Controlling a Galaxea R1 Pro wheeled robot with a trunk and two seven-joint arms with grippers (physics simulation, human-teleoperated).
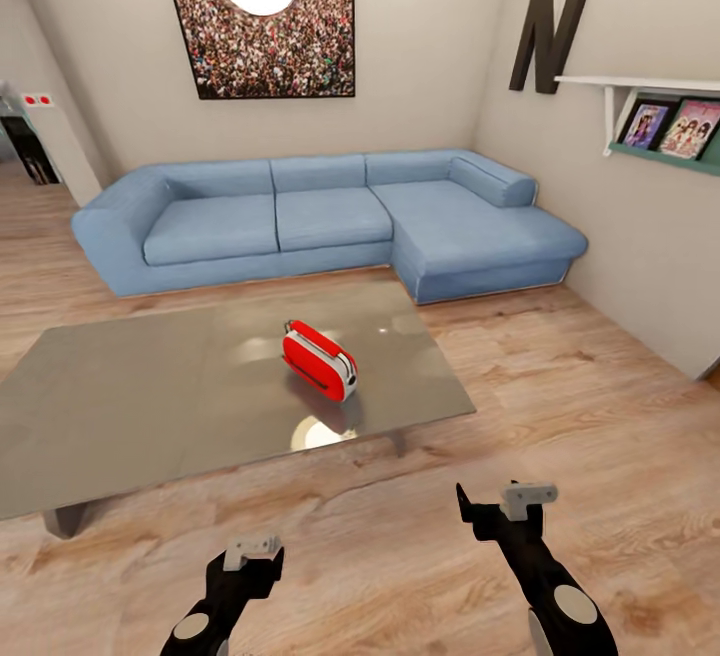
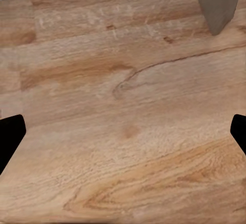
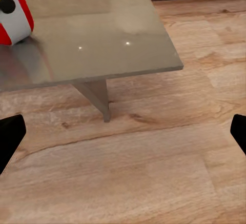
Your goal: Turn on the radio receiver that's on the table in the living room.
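Radio receiver [image 1: 319,360] sits on the table [image 1: 120,386] in the living room, toward the table's right half and a little back from the near edge, lying on the glossy grey top with its reflection under it. Its long axis runs diagonally, from back-left to front-right as the head camera sees it, with a white end cap facing the near right corner.

Both arms hang low over the wood floor [image 1: 560,416], short of the table. The left gripper [image 1: 250,548] and the right gripper [image 1: 510,506] each show 2 dark fingers set wide apart at the edges of their wrist views, with nothing between them, so both are released and empty. In the right wrist view the radio's red-and-white end [image 3: 14,14] with a dark knob shows at the frame's corner on the table top, and a table leg [image 3: 97,97] stands between the fingers and it. The left wrist view looks mostly at floor, with a table leg [image 2: 219,3] at its far corner.

The radio lies ahead of both grippers and between them, somewhat left of the right one. The right gripper looks nearer and already points toward that end, so it is probably the better arm for the reach; either would have to rise above the table edge and travel forward.
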